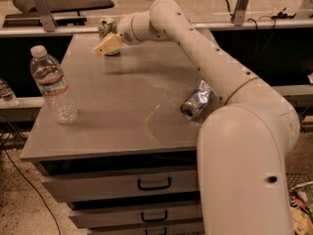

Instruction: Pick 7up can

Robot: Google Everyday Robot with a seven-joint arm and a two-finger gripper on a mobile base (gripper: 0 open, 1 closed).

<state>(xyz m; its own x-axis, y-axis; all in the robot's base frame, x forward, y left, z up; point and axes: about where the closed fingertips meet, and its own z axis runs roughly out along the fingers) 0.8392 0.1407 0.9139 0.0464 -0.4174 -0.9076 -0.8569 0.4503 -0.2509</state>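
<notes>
The 7up can (pixel 105 27) stands upright at the far left corner of the grey table (pixel 122 106). It is whitish-silver with green marks and a silver top. My gripper (pixel 108 45) reaches across the table from the right and sits right in front of the can, covering its lower part. I cannot tell whether it touches the can.
A clear plastic water bottle (pixel 53 84) stands near the table's left edge. A crushed silver can (pixel 197 102) lies on its side at the right, close to my arm. Drawers (pixel 154 183) are below the table front. A shelf rail runs behind the table.
</notes>
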